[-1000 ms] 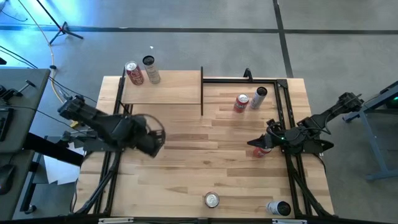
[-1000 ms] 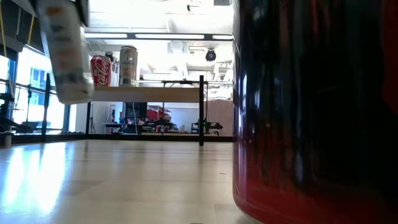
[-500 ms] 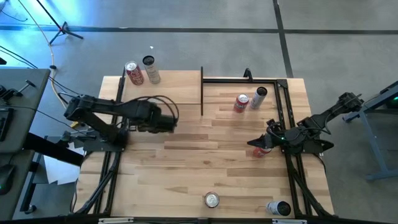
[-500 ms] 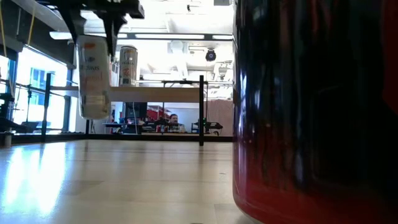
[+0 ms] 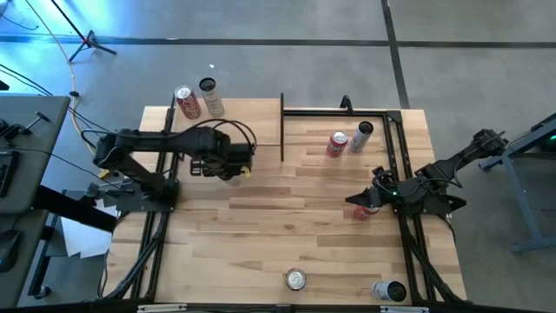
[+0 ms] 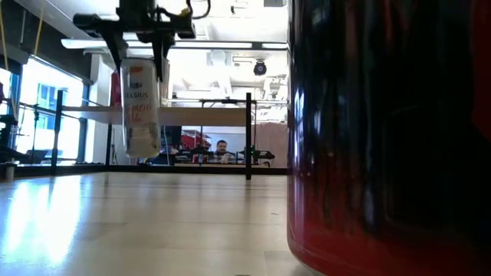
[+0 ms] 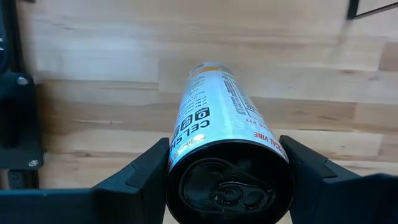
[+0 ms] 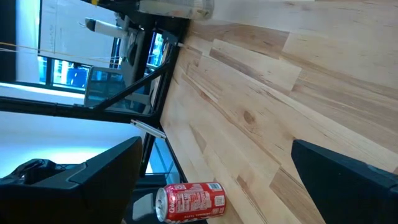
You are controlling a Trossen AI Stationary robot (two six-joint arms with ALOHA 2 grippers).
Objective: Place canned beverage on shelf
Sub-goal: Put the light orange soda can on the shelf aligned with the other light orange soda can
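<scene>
Hanging upright above the plank surface (image 5: 287, 226), clear of the wood, a slim white can (image 6: 141, 107) is gripped near its top by the left pincer (image 5: 228, 162), whose two dark fingers (image 7: 140, 180) press its sides in the left wrist view, the pull-tab end facing the camera. In the high view this pincer sits just in front of the shelf (image 5: 252, 126), the pale board at the surface's far left edged by black posts. In the low view the can's body crosses the line of the shelf board while its base hangs lower than the board. On the shelf's far left corner stand a red can (image 5: 187, 102) and a tall silver can (image 5: 210, 96).

To the right of the shelf, a second red can (image 5: 336, 144) and a dark-topped slim can (image 5: 362, 134) stand together on the surface. The right pincer (image 5: 365, 204) rests near the right edge with its fingers spread, a red object just beside it. At the near edge are a silver-topped can (image 5: 295, 279) and another can (image 5: 390, 290).
</scene>
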